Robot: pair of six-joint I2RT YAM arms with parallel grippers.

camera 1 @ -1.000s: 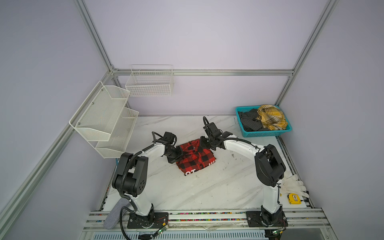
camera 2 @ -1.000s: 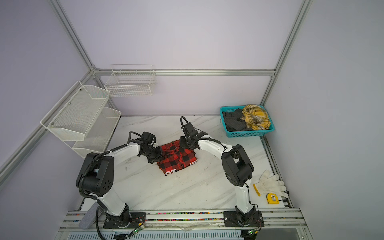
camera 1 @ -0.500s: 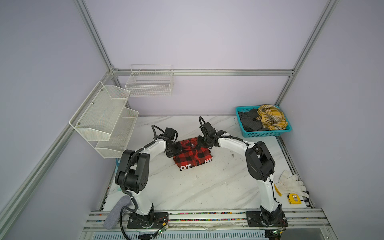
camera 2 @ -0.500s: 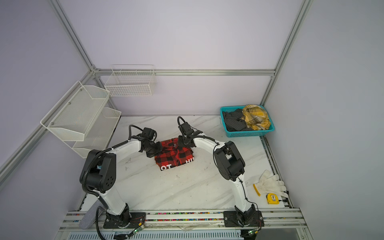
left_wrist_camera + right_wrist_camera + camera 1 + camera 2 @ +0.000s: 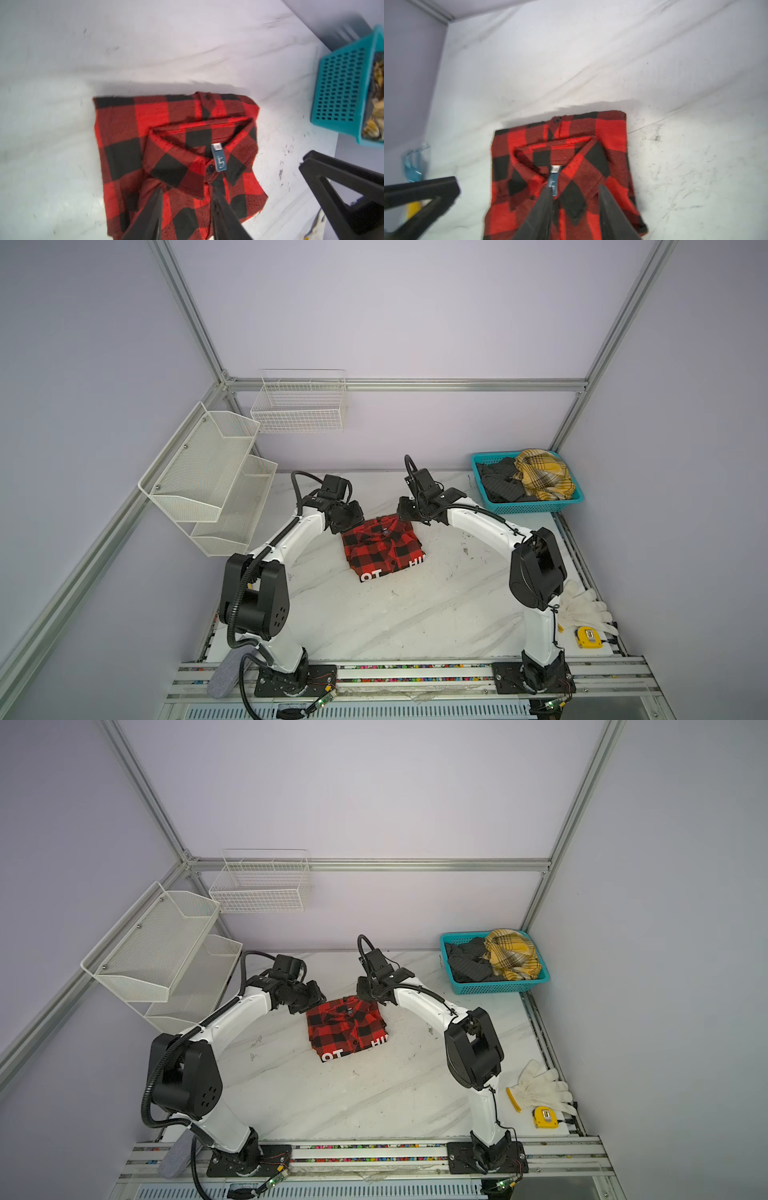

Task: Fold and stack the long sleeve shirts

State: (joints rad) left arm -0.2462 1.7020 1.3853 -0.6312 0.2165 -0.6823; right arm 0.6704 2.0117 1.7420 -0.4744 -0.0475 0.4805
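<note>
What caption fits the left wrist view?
Left hand, open, over the folded red-and-black check shirt; teal basket apart.

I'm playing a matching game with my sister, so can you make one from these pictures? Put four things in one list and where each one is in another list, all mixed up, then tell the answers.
Things:
1. red-and-black shirt
2. yellow plaid garment
3. white gloves
4. wire basket

Places:
A. in the teal basket
B. hanging on the back wall
C. folded, in the middle of the table
D. front right corner of the table, by the tape measure

Pairs: 1-C, 2-A, 3-D, 4-B.
</note>
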